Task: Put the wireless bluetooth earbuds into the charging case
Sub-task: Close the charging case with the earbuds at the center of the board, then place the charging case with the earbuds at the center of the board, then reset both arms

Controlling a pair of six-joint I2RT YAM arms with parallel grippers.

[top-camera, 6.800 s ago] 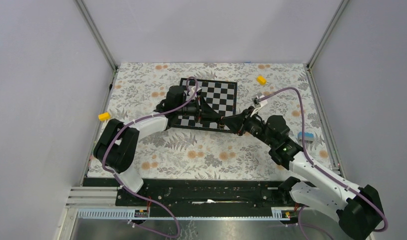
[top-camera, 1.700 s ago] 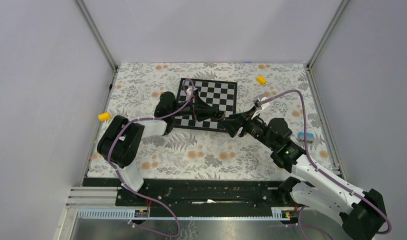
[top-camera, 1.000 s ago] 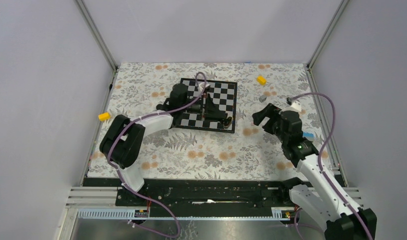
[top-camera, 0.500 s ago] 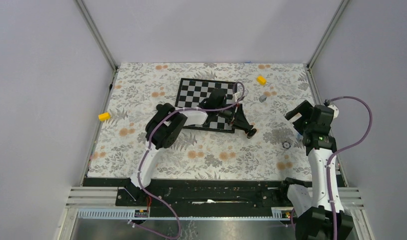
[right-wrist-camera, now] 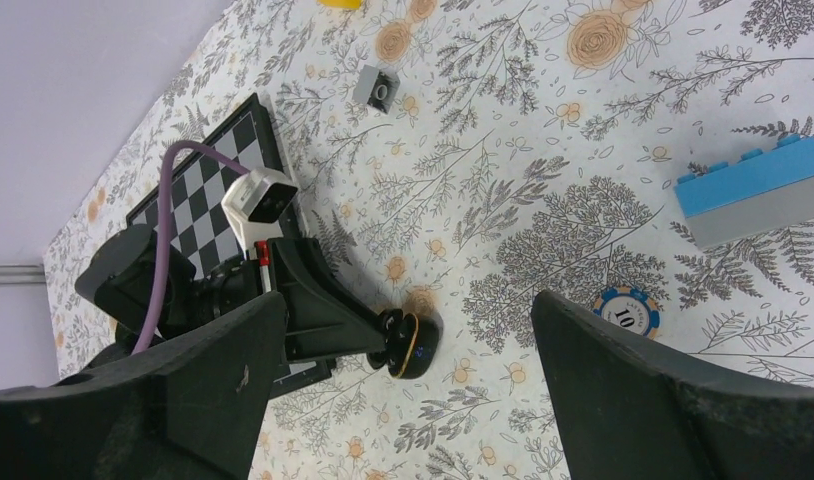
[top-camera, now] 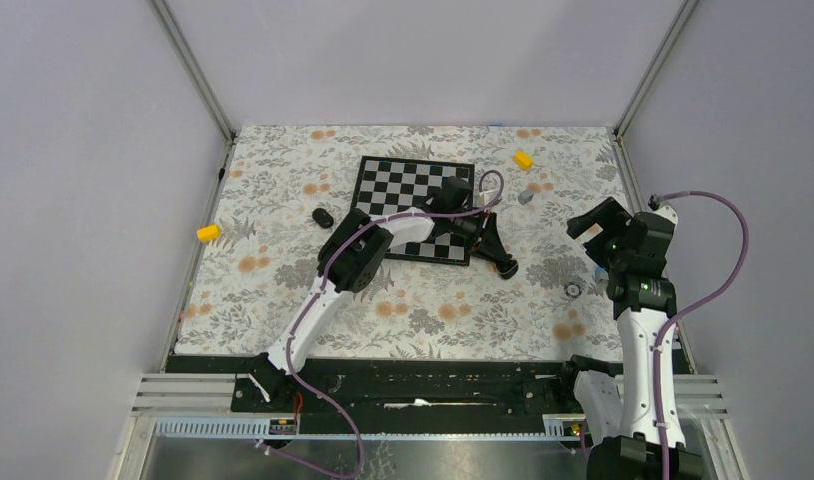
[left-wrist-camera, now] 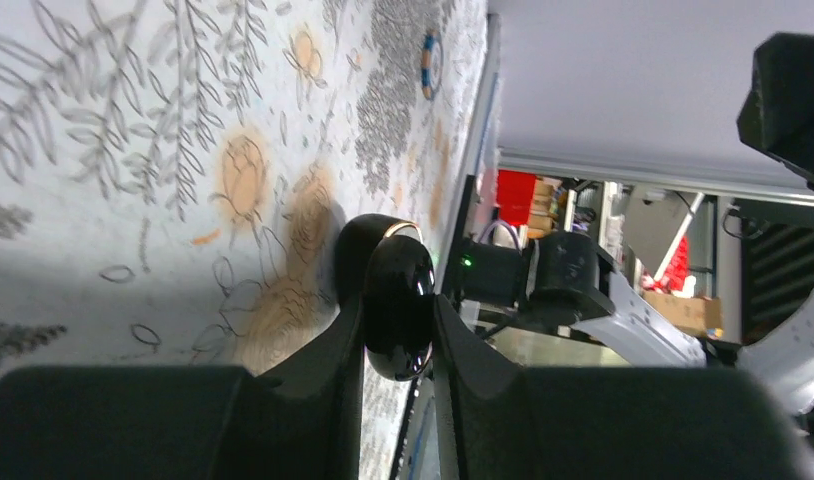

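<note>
The charging case (right-wrist-camera: 421, 346) is a glossy black pebble with a thin gold rim, low over the floral mat just right of the chessboard's near corner. My left gripper (top-camera: 504, 264) reaches across the board and is shut on it. In the left wrist view the case (left-wrist-camera: 398, 290) sits pinched between the fingers (left-wrist-camera: 333, 350). My right gripper (top-camera: 595, 234) hangs high at the right edge, well clear of the case. Its jaws are wide open and empty (right-wrist-camera: 403, 305). A small black oval thing (top-camera: 323, 216) lies left of the board; I cannot tell if it is one of the earbuds.
The chessboard (top-camera: 413, 185) lies at mid-table. A grey cube (right-wrist-camera: 376, 88) and a yellow block (top-camera: 523, 159) sit at the back right, another yellow block (top-camera: 209, 233) at the left edge. A blue poker chip (right-wrist-camera: 626, 312) and a blue-grey brick (right-wrist-camera: 753, 190) lie near my right arm.
My left arm has swung right, carrying the case off the chessboard onto the mat. My right arm has pulled away to the right edge and its jaws have opened wide.
</note>
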